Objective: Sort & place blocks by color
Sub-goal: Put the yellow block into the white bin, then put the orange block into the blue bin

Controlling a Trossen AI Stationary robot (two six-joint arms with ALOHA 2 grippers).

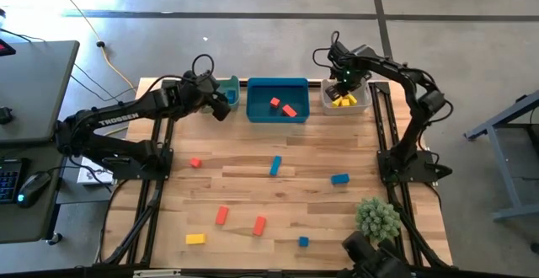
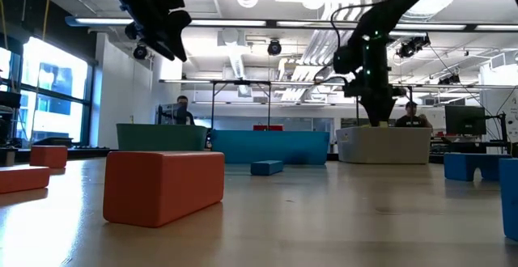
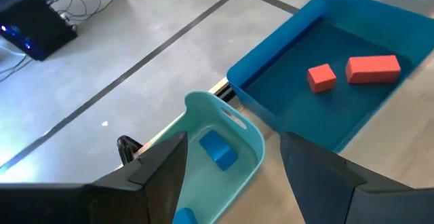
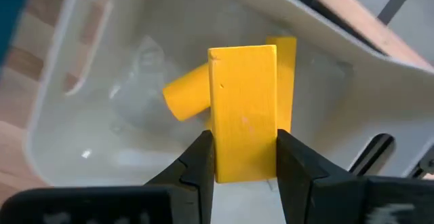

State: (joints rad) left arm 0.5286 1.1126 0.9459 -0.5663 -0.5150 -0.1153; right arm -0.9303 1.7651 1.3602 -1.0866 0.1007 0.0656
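Blocks on the table: seven lie loose on the wooden table (image 1: 253, 177); from the left, a small red cube (image 1: 195, 163), a yellow bar (image 1: 195, 238), a red bar (image 1: 221, 216), a second red bar (image 1: 259, 225), a slanted blue bar (image 1: 275, 166), a small blue cube (image 1: 303, 242) and a blue block (image 1: 339, 179).
Left gripper (image 3: 234, 163): hangs above the teal bin (image 3: 241, 125) at the table's far left edge, jaws part open, holding nothing.
Teal bin: holds a blue block (image 3: 218, 148); a second blue piece (image 3: 182, 216) shows at the near edge of the left wrist view.
Blue bin (image 1: 276, 99): sits in the middle of the far edge, just beside the teal bin, with two red blocks (image 1: 283, 106) inside.
Right gripper (image 4: 245, 157): reaches down into the grey-white bin (image 4: 81, 41) at the far right, jaws closed narrowly on an upright yellow block (image 4: 244, 112).
Grey-white bin: also holds a yellow cylinder-like piece (image 4: 184, 95) lying beside the held block, and another yellow bar (image 4: 287, 81) behind it.
Plant (image 1: 377, 217): spiky green, stands near the front right corner, well apart from the bins.
Background: two people sit far behind the table in the low view.
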